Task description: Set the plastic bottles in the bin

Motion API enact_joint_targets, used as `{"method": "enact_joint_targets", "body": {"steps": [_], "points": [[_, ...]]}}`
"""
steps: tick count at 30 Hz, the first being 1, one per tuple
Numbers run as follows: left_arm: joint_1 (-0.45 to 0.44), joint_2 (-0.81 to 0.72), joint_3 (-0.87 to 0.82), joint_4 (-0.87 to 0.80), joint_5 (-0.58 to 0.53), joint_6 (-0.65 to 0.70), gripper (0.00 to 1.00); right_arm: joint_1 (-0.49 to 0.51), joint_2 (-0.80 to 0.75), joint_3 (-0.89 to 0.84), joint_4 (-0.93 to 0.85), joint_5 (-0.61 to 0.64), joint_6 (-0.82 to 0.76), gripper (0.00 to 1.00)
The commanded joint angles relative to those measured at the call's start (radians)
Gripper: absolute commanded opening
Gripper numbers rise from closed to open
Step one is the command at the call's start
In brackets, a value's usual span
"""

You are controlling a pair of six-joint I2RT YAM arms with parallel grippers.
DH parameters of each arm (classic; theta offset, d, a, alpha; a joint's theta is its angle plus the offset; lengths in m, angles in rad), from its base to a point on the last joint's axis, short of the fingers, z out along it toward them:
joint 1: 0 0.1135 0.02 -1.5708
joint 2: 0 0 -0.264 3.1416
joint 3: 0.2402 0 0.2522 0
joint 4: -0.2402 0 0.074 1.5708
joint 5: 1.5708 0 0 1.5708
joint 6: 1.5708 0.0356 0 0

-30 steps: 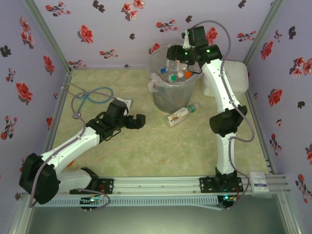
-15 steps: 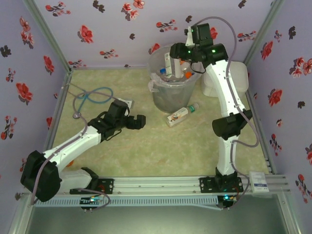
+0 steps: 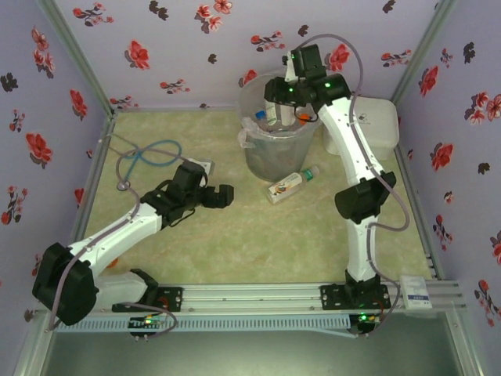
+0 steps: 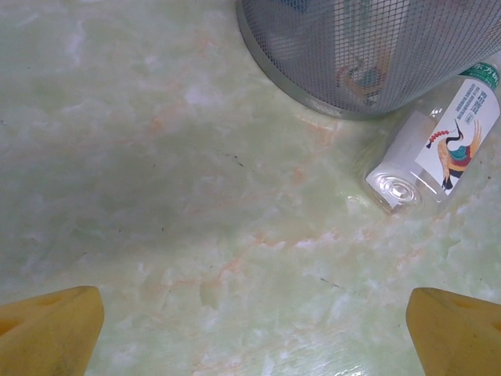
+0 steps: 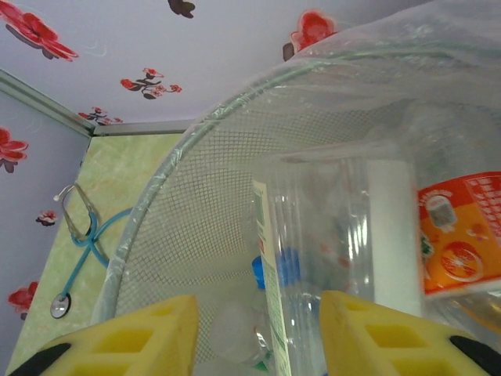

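The pale green marbled worktop [image 3: 258, 235] carries the bin [image 3: 274, 153] near its far edge, with a bottle [image 3: 291, 183] lying just beside it. A stethoscope [image 3: 149, 157] lies toward the far left corner, and a white box [image 3: 380, 125] sits at the far right.

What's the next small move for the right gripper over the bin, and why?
Probably move the right gripper away from the bin. The bottle looks released, beyond the gripper's fingers, already inside the rim of the bin, where other bottles lie.
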Motion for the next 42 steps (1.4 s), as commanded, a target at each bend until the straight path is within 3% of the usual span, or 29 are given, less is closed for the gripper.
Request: {"method": "enact_joint_targets", "body": {"steps": [1, 6, 13, 17, 21, 28, 42], "points": [[-0.004, -0.008, -0.009, 0.023, 0.001, -0.012, 1.0, -0.02, -0.173, -0.082, 0.017, 0.055, 0.024, 0.48], [-0.003, 0.006, 0.001, 0.029, 0.004, 0.01, 1.0, -0.151, -0.45, -0.497, 0.15, 0.014, 0.122, 0.49], [-0.037, 0.088, 0.051, 0.052, 0.053, 0.082, 1.0, -0.415, -0.797, -1.133, 0.351, -0.079, 0.276, 0.5], [-0.059, 0.15, 0.056, 0.14, 0.098, 0.084, 1.0, -0.441, -0.867, -1.44, 0.564, -0.148, 0.414, 0.42], [-0.084, 0.224, 0.117, 0.137, 0.134, 0.109, 1.0, -0.418, -0.821, -1.677, 0.882, -0.207, 0.583, 0.39], [-0.094, 0.253, 0.142, 0.131, 0.136, 0.089, 1.0, -0.322, -0.559, -1.678, 1.112, -0.195, 0.65, 0.56], [-0.092, 0.152, 0.072, 0.082, 0.042, 0.078, 1.0, -0.239, -0.348, -1.623, 1.18, -0.113, 0.667, 0.55]]}}
